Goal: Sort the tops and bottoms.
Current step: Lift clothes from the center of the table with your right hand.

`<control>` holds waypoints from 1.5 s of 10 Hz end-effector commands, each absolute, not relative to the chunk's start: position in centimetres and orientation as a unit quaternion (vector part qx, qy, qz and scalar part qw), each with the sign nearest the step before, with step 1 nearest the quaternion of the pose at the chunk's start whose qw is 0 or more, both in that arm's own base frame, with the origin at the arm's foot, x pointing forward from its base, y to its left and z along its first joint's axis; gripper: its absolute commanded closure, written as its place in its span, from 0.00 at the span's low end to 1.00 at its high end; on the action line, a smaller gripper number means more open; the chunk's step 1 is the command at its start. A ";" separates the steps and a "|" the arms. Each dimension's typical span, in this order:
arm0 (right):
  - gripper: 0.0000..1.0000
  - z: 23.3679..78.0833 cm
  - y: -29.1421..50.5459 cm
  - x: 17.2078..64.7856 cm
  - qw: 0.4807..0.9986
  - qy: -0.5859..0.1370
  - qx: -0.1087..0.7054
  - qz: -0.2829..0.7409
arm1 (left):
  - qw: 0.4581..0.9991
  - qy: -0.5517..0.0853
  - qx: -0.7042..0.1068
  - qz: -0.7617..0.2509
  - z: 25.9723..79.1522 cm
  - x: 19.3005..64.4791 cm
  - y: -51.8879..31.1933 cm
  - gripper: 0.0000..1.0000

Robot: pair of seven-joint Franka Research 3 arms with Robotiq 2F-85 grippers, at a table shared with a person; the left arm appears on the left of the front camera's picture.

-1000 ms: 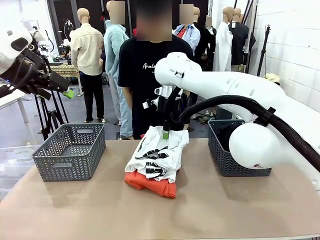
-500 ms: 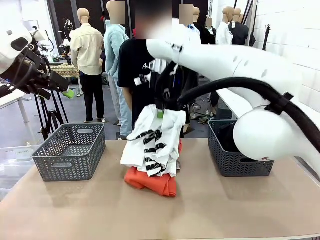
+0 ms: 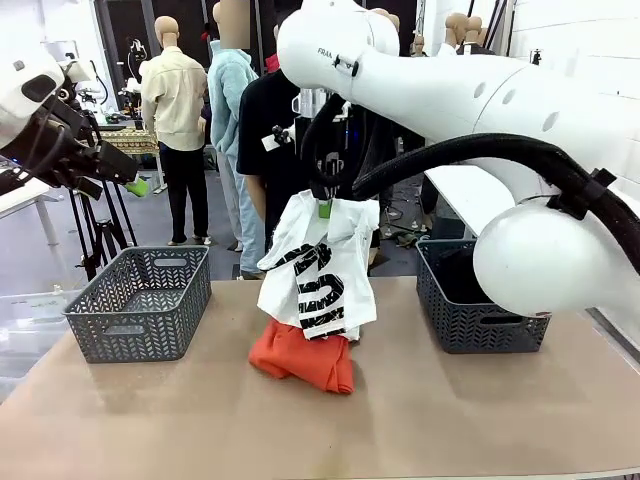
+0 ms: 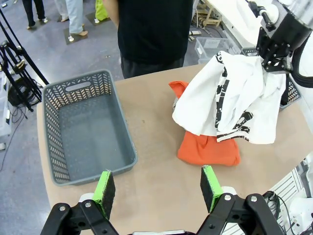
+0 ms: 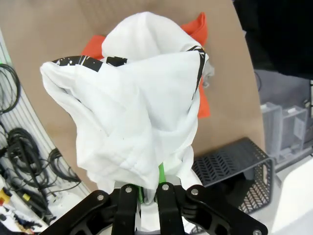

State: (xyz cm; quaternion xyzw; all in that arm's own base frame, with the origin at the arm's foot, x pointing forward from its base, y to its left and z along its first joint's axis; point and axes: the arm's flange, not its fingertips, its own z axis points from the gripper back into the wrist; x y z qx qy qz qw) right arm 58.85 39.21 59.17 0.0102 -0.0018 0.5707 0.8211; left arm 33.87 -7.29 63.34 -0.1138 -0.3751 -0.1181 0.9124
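My right gripper (image 3: 324, 207) is shut on the collar end of a white tee with black print (image 3: 320, 270), one of the tops. The tee hangs over the table's middle, its hem just above a bright orange top (image 3: 300, 360) lying crumpled on the table. The right wrist view looks down past the gripper (image 5: 159, 178) onto the bunched tee (image 5: 132, 112), with the orange top (image 5: 200, 29) under it. My left gripper (image 4: 157, 188) is open and holds nothing, raised at the far left (image 3: 140, 185). Something dark lies in the right basket (image 3: 455, 268); I cannot tell whether it is bottoms.
An empty grey basket (image 3: 140, 300) stands at the table's left (image 4: 83, 122), and a second grey basket (image 3: 480, 300) at the right. A person in a black T-shirt (image 3: 265, 130) stands at the far edge behind the tee. The tan tabletop (image 3: 200, 420) is bare in front.
My right arm has risen and lifted the white tee off the orange top, from lying on it to hanging free. The left arm has not moved.
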 end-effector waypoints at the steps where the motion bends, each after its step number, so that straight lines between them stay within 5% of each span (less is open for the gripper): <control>1: 1.00 59.0 39.3 59.4 0.816 -0.015 0.023 0.578 | 0.914 -0.371 -0.109 -0.119 63.5 33.9 -7.1 0.09; 3: 1.00 58.6 39.2 59.3 0.821 -0.004 0.011 0.571 | 0.914 -0.371 -0.109 -0.119 63.5 33.9 -7.1 0.09; 8: 1.00 70.9 40.1 54.4 0.872 -0.077 -0.092 0.474 | 0.914 -0.371 -0.109 -0.119 63.5 33.9 -7.1 0.09; 15: 1.00 69.0 39.2 53.1 0.875 -0.072 -0.077 0.472 | 0.914 -0.371 -0.109 -0.119 63.5 33.9 -7.1 0.09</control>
